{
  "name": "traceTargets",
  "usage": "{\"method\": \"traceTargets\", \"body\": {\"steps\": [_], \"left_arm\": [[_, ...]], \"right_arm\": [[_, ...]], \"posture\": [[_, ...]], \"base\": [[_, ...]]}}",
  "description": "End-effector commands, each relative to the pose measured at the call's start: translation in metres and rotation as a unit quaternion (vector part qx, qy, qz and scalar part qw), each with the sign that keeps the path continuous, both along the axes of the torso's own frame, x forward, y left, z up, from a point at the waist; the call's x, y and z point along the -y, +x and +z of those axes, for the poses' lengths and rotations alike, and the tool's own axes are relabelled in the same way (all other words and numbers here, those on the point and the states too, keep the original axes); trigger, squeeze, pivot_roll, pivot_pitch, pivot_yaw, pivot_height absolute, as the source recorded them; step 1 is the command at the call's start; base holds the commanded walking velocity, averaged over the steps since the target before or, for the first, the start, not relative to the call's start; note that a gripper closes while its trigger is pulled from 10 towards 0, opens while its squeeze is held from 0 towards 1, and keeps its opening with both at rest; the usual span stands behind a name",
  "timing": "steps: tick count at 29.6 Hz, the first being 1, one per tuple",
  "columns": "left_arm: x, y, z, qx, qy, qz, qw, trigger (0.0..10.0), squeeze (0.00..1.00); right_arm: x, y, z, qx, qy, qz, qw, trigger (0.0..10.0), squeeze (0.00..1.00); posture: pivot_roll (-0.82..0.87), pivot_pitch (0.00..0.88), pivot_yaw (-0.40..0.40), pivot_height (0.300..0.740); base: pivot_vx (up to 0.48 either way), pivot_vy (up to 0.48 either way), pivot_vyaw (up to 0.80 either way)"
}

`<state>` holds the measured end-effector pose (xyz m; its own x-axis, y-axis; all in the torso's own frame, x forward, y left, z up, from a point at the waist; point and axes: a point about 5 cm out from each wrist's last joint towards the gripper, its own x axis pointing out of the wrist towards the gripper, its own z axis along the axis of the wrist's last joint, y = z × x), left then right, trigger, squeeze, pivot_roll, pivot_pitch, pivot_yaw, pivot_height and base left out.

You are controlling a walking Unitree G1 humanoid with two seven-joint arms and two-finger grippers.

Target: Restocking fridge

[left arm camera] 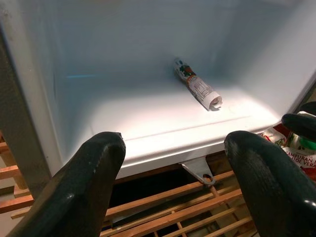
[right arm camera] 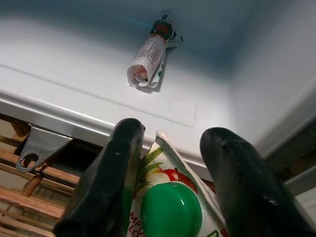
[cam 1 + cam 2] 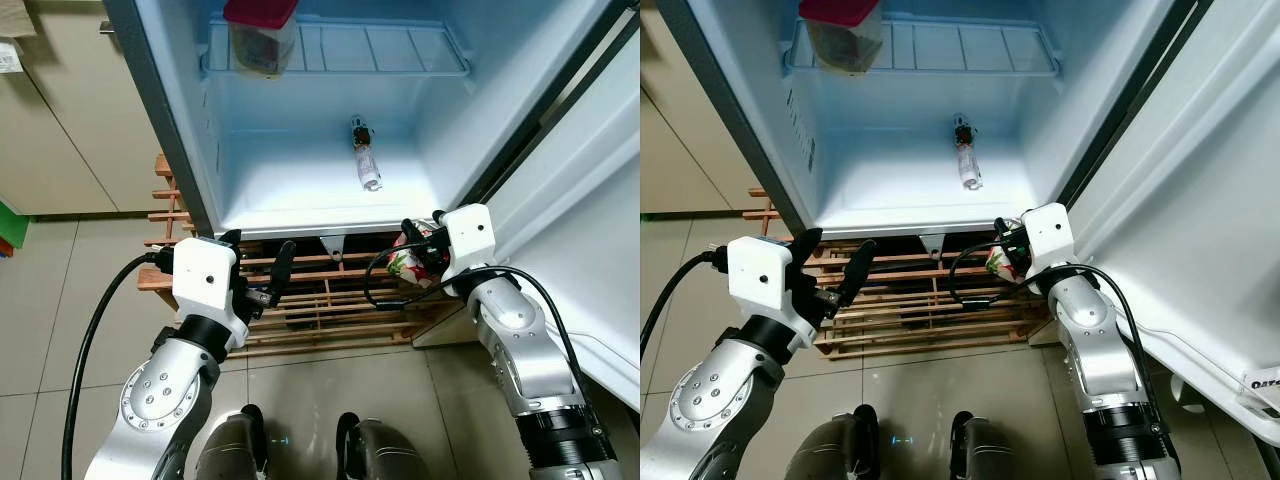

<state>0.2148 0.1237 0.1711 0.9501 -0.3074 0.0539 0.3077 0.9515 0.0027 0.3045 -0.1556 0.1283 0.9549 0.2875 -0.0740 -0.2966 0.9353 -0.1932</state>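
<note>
Restock partly done: a tube (image 3: 366, 166) lies on the fridge floor (image 3: 290, 185) toward the far wall, a tub (image 3: 260, 35) sits on the wire shelf (image 3: 400, 48) far left. My right gripper (image 3: 418, 252), jaws closed on a carton (image 2: 170, 205), is near the fridge's front edge, right side, carton not yet in. Left gripper (image 3: 262, 275): jaws wide, empty, near left.

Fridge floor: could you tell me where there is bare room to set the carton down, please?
The white fridge floor is bare left of the rolled-up tube and along its front edge. The right gripper holds the green-capped carton just before that edge. The wire shelf is free right of the red-lidded container.
</note>
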Motion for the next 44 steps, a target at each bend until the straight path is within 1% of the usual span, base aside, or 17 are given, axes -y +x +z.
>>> {"method": "traceTargets", "body": {"steps": [1, 9, 13, 17, 25, 26, 29, 30, 32, 34, 35, 38, 40, 42, 44], "left_arm": [[0.002, -0.003, 0.002, -0.001, -0.003, -0.009, 1.000, 10.0, 0.00], [0.000, -0.002, 0.002, 0.001, 0.000, -0.008, 1.000, 10.0, 0.00], [0.000, -0.002, 0.002, 0.000, 0.000, -0.009, 1.000, 10.0, 0.00], [0.001, 0.000, 0.001, 0.001, -0.001, -0.008, 1.000, 10.0, 0.00], [0.003, 0.002, 0.002, 0.005, -0.003, -0.009, 1.000, 10.0, 0.00], [0.003, 0.003, 0.002, 0.007, -0.004, -0.009, 1.000, 10.0, 0.00], [0.003, 0.004, 0.002, 0.008, -0.004, -0.009, 1.000, 10.0, 0.00], [0.003, 0.004, 0.002, 0.008, -0.004, -0.009, 1.000, 10.0, 0.00], [0.003, 0.004, 0.002, 0.008, -0.005, -0.010, 1.000, 10.0, 0.00], [0.004, 0.004, 0.002, 0.009, -0.005, -0.010, 1.000, 10.0, 0.00], [0.004, 0.004, 0.002, 0.010, -0.005, -0.011, 1.000, 10.0, 0.00], [0.005, 0.005, 0.002, 0.011, -0.006, -0.011, 1.000, 10.0, 0.00], [0.005, 0.005, 0.002, 0.012, -0.006, -0.011, 1.000, 10.0, 0.00], [0.005, 0.005, 0.002, 0.011, -0.007, -0.012, 1.000, 10.0, 0.00], [0.007, 0.005, -0.002, 0.006, -0.014, -0.012, 1.000, 10.0, 0.00]], "right_arm": [[0.003, -0.009, -0.023, -0.055, 0.009, -0.009, 0.998, 0.0, 0.00], [0.002, -0.009, -0.025, -0.057, 0.029, -0.016, 0.998, 0.0, 0.00], [0.004, -0.009, -0.027, -0.060, 0.040, -0.026, 0.997, 0.0, 0.00], [0.004, -0.010, -0.027, -0.059, 0.042, -0.025, 0.997, 0.0, 0.00], [0.003, -0.002, -0.004, -0.021, 0.052, -0.016, 0.998, 0.0, 0.00], [0.002, 0.001, 0.009, 0.000, 0.055, -0.011, 0.998, 0.0, 0.00], [0.002, 0.005, 0.023, 0.022, 0.060, -0.009, 0.998, 0.0, 0.00], [0.002, 0.005, 0.023, 0.022, 0.060, -0.009, 0.998, 0.0, 0.00], [0.002, 0.009, 0.036, 0.042, 0.065, -0.009, 0.997, 0.0, 0.00], [0.002, 0.009, 0.040, 0.048, 0.068, -0.009, 0.997, 0.0, 0.00], [0.001, 0.012, 0.047, 0.059, 0.072, -0.008, 0.996, 0.0, 0.00], [0.000, 0.015, 0.051, 0.066, 0.077, -0.008, 0.995, 0.0, 0.00], [-0.003, 0.017, 0.054, 0.070, 0.079, -0.004, 0.994, 0.0, 0.00], [-0.010, 0.020, 0.059, 0.081, 0.081, 0.005, 0.993, 0.0, 0.00], [-0.021, 0.026, 0.065, 0.090, 0.081, 0.022, 0.992, 0.0, 0.00]], "posture": [[-0.01, 0.255, -0.073, 0.740], [0.00, 0.252, -0.068, 0.740], [0.00, 0.250, -0.066, 0.740], [0.00, 0.236, -0.071, 0.740], [0.00, 0.213, -0.076, 0.740], [0.00, 0.209, -0.076, 0.740], [0.00, 0.201, -0.077, 0.740], [0.00, 0.201, -0.077, 0.740], [0.00, 0.196, -0.078, 0.740], [0.00, 0.196, -0.078, 0.740], [0.00, 0.191, -0.077, 0.740], [0.00, 0.184, -0.078, 0.740], [0.00, 0.184, -0.078, 0.740], [0.01, 0.180, -0.079, 0.740], [0.02, 0.178, -0.084, 0.740]], "base": [[0.000, 0.000, 0.00], [0.000, 0.000, 0.00], [0.000, 0.000, 0.00], [0.000, 0.000, 0.00], [0.000, 0.000, 0.00], [0.000, 0.000, 0.00], [0.000, 0.000, 0.00], [0.000, 0.000, 0.00], [0.000, 0.000, 0.00], [0.000, 0.000, 0.00], [0.000, 0.000, 0.00], [0.000, 0.000, 0.00], [0.000, 0.000, 0.00], [0.000, 0.000, 0.00], [0.000, 0.000, 0.00]]}}
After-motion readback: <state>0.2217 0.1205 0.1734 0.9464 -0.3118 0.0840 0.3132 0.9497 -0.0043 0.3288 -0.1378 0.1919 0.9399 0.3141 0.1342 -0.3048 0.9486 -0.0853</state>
